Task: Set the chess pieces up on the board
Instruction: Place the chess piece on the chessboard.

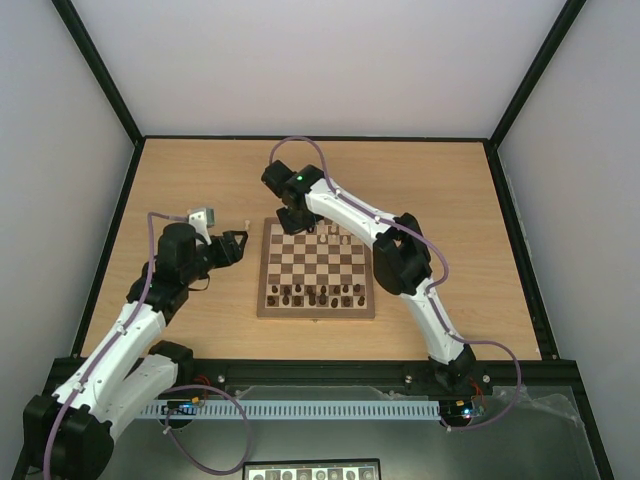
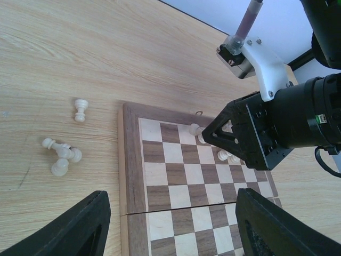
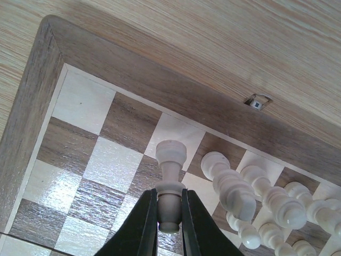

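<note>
The board [image 1: 263, 300] lies in the middle of the table. My right gripper [image 3: 170, 205] is shut on a cream chess piece [image 3: 170, 176] with a flat-topped head. The piece sticks out past the fingertips above the squares near the board's far left corner [image 3: 160, 69]. Several cream pieces [image 3: 234, 186] stand close to its right on the far rows. In the left wrist view, the right gripper [image 2: 205, 136] and its piece [image 2: 195, 129] are over the far edge. My left gripper [image 2: 170, 200] is open and holds nothing, beside the board's left border [image 2: 130, 160].
Loose cream pieces lie on the table left of the board: one upright [image 2: 80, 109] and a small cluster [image 2: 63, 157]. Dark chessmen [image 1: 315, 295] line the near rows. A small clasp [image 3: 258, 101] sits on the far border. Black frame rails bound the table.
</note>
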{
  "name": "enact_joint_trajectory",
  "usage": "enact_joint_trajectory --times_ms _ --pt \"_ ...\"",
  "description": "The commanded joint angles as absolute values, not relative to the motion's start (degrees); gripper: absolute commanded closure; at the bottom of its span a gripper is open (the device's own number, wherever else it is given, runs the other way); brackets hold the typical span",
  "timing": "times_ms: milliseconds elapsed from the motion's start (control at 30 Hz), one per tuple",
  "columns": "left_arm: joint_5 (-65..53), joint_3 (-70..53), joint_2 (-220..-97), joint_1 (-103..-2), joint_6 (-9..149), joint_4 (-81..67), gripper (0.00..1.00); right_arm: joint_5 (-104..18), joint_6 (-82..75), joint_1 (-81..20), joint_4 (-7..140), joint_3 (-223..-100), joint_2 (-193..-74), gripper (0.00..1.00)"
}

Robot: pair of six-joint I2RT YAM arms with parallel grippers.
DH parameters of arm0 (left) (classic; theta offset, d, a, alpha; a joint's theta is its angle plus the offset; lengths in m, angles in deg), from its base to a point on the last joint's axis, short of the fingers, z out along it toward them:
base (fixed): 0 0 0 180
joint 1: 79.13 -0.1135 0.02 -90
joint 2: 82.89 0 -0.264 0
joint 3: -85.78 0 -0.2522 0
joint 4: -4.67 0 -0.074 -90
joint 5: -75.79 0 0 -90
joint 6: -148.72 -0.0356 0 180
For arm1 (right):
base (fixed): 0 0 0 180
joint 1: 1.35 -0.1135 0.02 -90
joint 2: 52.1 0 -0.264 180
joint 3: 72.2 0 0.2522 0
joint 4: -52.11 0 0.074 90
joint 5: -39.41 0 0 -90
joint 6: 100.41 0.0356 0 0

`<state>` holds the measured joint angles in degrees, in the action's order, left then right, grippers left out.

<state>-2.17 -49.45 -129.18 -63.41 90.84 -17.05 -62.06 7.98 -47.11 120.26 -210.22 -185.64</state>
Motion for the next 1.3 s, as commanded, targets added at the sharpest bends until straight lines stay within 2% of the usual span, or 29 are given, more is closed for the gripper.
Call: enact_joint_trajectory --times_ms 0,733,1267 --pt "-1.2 -50.5 -129.4 -63.8 90.3 -16.0 0.33 -62.4 7.6 -47.0 124.2 -211.1 -186.7 0.96" --pt "-0.9 -50.8 -130.1 -63.8 90.2 -15.2 0.34 -61.1 7.5 -47.0 124.5 -209.7 -186.7 0.93" --pt "-0.2 -50.9 -130.8 -63.9 90.4 -14.5 0.34 -57.3 5.9 -48.9 122.8 -198.5 -175.1 0.93"
